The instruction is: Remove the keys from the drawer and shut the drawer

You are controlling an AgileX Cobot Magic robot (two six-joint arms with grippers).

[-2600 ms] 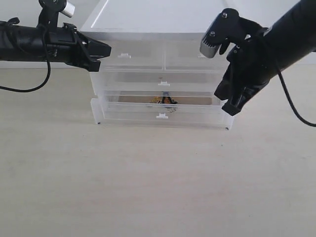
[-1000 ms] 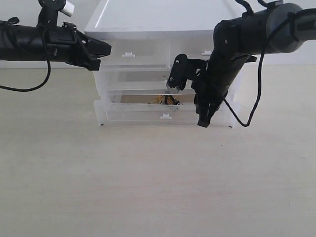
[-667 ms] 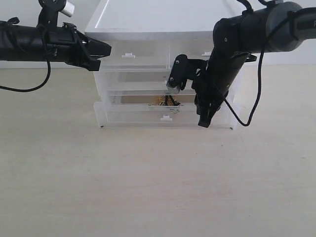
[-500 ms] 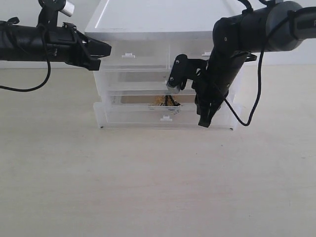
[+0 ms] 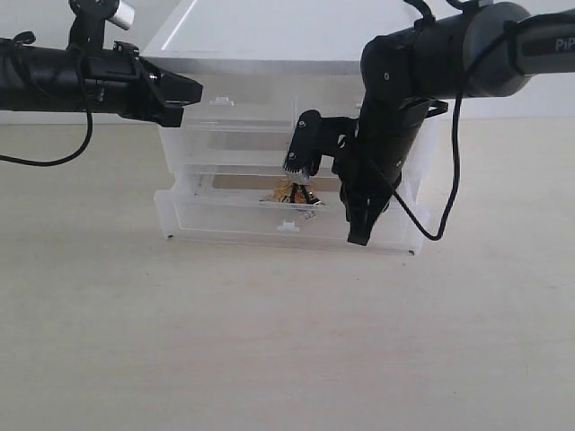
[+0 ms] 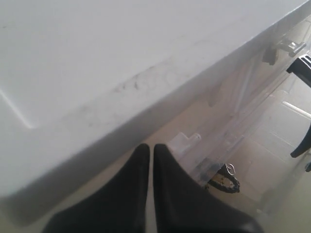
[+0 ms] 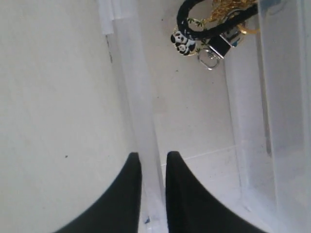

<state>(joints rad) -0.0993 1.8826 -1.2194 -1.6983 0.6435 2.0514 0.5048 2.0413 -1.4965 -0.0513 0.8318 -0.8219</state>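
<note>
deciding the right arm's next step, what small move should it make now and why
Probably pull the drawer a little farther out. The right gripper pinches the drawer's front wall, one finger on each side. The keys lie at the far side of the opening, close against the tier above, so reaching in from above looks cramped.

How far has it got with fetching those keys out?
Done: the lowest translucent white plastic drawer stands partly open. In hand: the right hand straddles its front wall. Left: the gold keys on a black strap lie inside, untouched; they must come out, then the drawer shut. The left hand hovers beside the white cabinet.
</note>
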